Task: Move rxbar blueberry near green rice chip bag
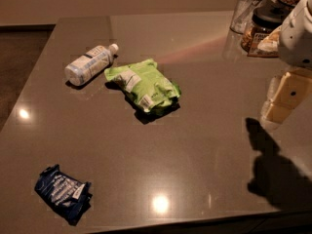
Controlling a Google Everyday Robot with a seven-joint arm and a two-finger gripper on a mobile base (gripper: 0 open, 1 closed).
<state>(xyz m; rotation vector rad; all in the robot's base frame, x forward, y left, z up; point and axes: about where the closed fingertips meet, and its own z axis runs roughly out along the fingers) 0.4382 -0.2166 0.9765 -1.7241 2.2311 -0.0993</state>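
- Currently the gripper [282, 101] hangs above the right side of the desk [195, 150], far from both packets; its white arm housing enters from the upper right corner.
- How the jaws stand I cannot tell: only cream-coloured blocks show below the housing, and the frame edge cuts off part of them.
- Its dark shadow [275, 174] falls on the desk just below it, near the front right edge.
- The rxbar blueberry [63, 193] lies flat at the front left corner, well apart from the green rice chip bag [145, 86], which lies crumpled near the middle.
- A white bottle [90, 64] lies on its side just beside the bag's left end, cap towards it.
- A clear cup [247, 9] and a dark-lidded jar [263, 28] stand at the back right, behind the arm; the jar is partly hidden.
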